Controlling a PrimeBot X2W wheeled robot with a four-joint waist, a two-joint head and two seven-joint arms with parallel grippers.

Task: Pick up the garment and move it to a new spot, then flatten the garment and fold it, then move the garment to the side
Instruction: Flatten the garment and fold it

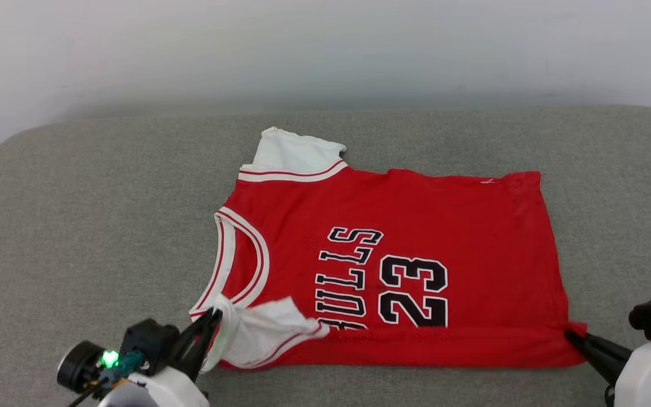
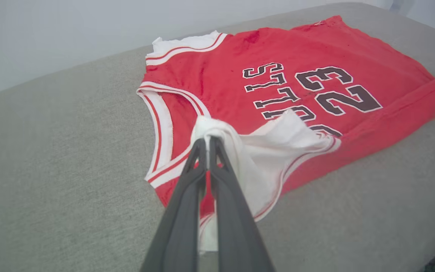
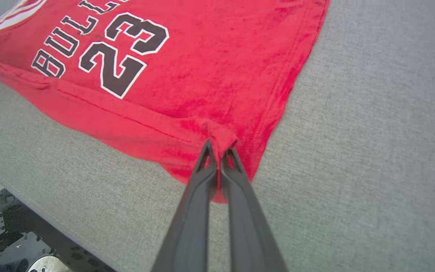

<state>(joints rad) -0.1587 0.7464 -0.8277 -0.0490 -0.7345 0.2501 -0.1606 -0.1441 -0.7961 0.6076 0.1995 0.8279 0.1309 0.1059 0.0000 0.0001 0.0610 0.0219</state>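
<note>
The garment (image 1: 433, 215) lies flat on the grey padded worktop (image 1: 77, 226), left tool (image 2: 207, 141) pinching its near white sleeve (image 2: 278, 145) and right tool (image 3: 220, 150) its near hem corner (image 3: 221, 134) (both clamped on cloth), so the fold goes best if both lift level and travel together, edge taut.

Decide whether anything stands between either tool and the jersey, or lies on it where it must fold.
Nothing visible does. The left tool grips the garment by its white sleeve, the right tool by its red hem corner; nothing lies on the printed front.
</note>
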